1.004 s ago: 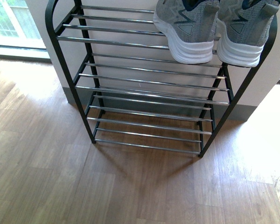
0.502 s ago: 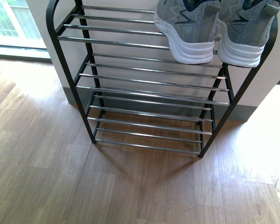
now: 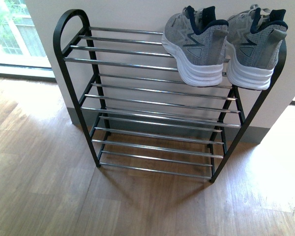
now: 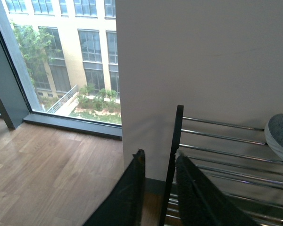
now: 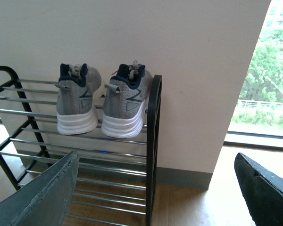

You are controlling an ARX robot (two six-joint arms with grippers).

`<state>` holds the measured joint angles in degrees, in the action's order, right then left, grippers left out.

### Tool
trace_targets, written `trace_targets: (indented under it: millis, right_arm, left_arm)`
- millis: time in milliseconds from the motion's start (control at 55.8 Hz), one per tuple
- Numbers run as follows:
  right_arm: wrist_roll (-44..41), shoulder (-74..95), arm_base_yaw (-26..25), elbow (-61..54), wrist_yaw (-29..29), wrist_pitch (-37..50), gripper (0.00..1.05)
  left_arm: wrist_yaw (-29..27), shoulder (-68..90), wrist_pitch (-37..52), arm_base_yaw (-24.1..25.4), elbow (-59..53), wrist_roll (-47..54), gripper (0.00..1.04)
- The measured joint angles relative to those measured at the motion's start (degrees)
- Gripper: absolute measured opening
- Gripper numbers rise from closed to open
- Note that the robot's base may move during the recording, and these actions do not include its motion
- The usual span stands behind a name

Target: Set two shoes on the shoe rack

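Observation:
Two grey knit shoes with thick white soles stand side by side, heels toward me, on the top tier at the right end of the shoe rack (image 3: 157, 101): one shoe (image 3: 195, 44) and its mate (image 3: 253, 46). The right wrist view shows the same pair, one shoe (image 5: 77, 100) and the other (image 5: 127, 102), far beyond my right gripper (image 5: 155, 183), which is open and holds nothing. My left gripper (image 4: 158, 165) is partly open, closing and empty, near the rack's left end post (image 4: 174, 155); a shoe toe (image 4: 280, 136) shows at the edge. Neither gripper appears in the front view.
The rack stands against a white wall (image 3: 137, 14) with a grey skirting (image 3: 246, 132), on a wooden floor (image 3: 49, 187). Floor-to-ceiling windows flank the wall on the left (image 3: 14, 34) and on the right (image 5: 264, 89).
The front view has shifted so the rack and shoes sit lower in the frame, showing the rack's arched top and both shoes whole. The shoes have not moved on the rack.

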<state>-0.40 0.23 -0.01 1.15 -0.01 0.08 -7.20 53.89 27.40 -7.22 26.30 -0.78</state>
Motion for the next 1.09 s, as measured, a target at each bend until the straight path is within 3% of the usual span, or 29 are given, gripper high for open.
trace_targets:
  millis: [72, 251, 323, 395, 1094]
  right_arm:
    - [0.0, 0.0, 0.0, 0.0, 0.0, 0.0, 0.96]
    - [0.0, 0.0, 0.0, 0.0, 0.0, 0.0, 0.96]
    - [0.0, 0.0, 0.0, 0.0, 0.0, 0.0, 0.96]
    - [0.0, 0.0, 0.0, 0.0, 0.0, 0.0, 0.96]
    - [0.0, 0.0, 0.0, 0.0, 0.0, 0.0, 0.96]
  left_arm:
    - [1.3, -3.1, 1.6, 1.0, -4.5, 0.2, 0.01]
    - [2.6, -7.5, 2.7, 2.5, -10.6, 0.2, 0.01]
    - [6.4, -9.5, 2.7, 5.1, -12.6, 0.3, 0.01]
    - [6.8, -12.1, 2.7, 7.0, -15.1, 0.3, 0.01]
    - [7.1, -30.8, -6.9, 7.0, -23.8, 0.3, 0.01]
